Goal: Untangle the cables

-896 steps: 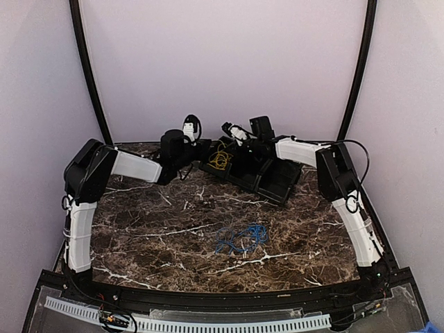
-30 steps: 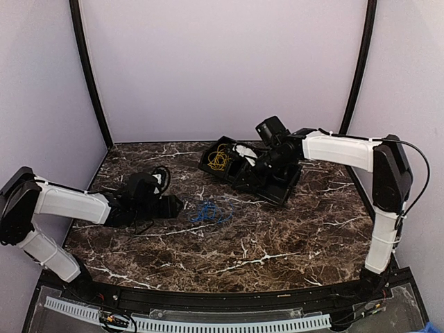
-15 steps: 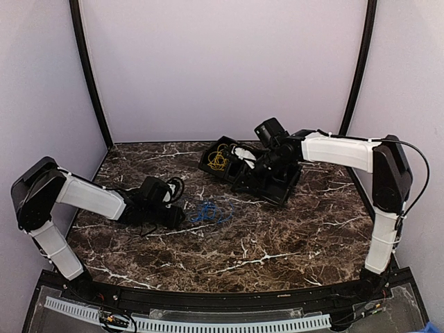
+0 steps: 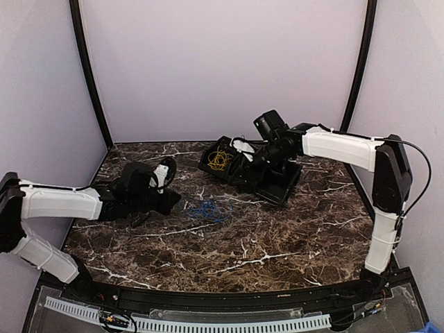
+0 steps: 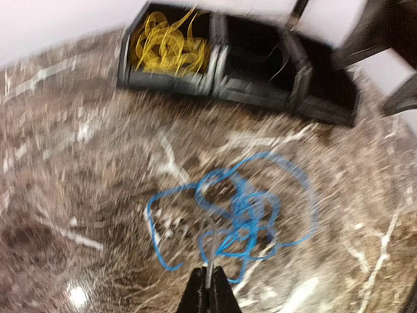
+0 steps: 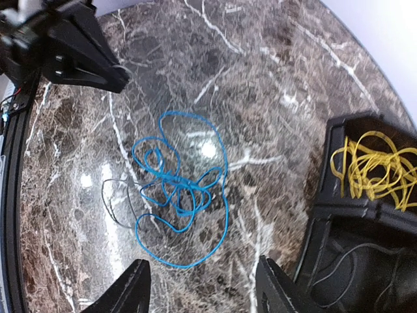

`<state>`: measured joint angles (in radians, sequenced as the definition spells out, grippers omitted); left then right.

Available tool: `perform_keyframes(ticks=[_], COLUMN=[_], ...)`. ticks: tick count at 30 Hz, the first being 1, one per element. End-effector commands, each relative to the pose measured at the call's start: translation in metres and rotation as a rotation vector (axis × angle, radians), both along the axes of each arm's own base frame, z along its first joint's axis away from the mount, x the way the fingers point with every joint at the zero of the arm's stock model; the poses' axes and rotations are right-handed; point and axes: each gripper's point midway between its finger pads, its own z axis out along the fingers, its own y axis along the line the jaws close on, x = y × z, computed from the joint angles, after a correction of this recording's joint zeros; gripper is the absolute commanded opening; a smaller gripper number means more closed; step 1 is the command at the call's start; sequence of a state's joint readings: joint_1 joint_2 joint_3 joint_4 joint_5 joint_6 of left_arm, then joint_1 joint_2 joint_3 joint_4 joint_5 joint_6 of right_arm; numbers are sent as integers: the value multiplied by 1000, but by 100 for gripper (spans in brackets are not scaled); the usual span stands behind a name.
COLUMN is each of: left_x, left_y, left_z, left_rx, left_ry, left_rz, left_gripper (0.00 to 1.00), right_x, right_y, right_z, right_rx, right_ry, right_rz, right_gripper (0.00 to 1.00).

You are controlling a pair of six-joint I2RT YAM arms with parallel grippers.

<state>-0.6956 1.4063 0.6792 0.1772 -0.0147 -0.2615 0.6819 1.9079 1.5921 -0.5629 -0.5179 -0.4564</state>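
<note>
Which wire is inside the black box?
The yellow wire. It sits in one end of the box; the blue wire lies on the table.

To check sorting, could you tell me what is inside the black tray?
The black tray holds the yellow cable in one end compartment and a thin grey wire in the next; the right arm covers others.

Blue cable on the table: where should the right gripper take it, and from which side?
Grip the blue cable by its wide outer loop, a single strand on the tray side, clear of the knotted middle. It lies flat on the table, so the open right gripper probably does best coming straight down, jaws across the strand.
</note>
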Motion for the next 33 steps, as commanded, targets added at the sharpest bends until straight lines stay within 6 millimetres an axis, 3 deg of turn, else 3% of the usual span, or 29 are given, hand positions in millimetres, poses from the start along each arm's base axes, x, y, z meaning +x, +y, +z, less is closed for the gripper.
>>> perform_keyframes(ticks=[1, 6, 9, 10, 13, 17, 21, 23, 25, 28, 29, 33], left_x=[-27, -38, -40, -40, -42, -48, -60, -64, -70, -80, -87, -105], left_y=[-19, -28, -37, -39, -49, -62, -69, -66, -58, -43, -35, -11], left_z=[112, 175, 194, 204, 218, 237, 277, 309, 363, 418, 445, 510], left_rx=[-184, -284, -313, -330, -358, -378, -448, -494, -560, -629, -667, -769], left_ry=[-274, -351, -357, -368, -381, -397, -442, -480, -559, -653, -707, -844], left_rz=[-158, -228, -255, -261, -284, -326, -391, -393, -386, -367, -359, -336], left_gripper=[0, 0, 0, 0, 0, 0, 0, 0, 0, 0, 0, 0], right_x=[-2, -23, -36, -39, -54, -62, -55, -52, -52, -54, -56, -57], right_y=[22, 41, 53, 57, 71, 94, 110, 114, 115, 117, 117, 114], right_z=[80, 127, 146, 149, 147, 129, 103, 92, 83, 70, 66, 37], right_rx=[159, 290, 360, 378, 421, 443, 449, 453, 456, 454, 452, 425], right_ry=[-124, -113, -117, -123, -101, -61, 5, 22, 37, 76, 90, 130], right_rz=[77, 164, 210, 225, 288, 311, 277, 270, 272, 286, 288, 274], right_gripper=[58, 64, 71, 78, 87, 86, 75, 66, 47, 19, 18, 18])
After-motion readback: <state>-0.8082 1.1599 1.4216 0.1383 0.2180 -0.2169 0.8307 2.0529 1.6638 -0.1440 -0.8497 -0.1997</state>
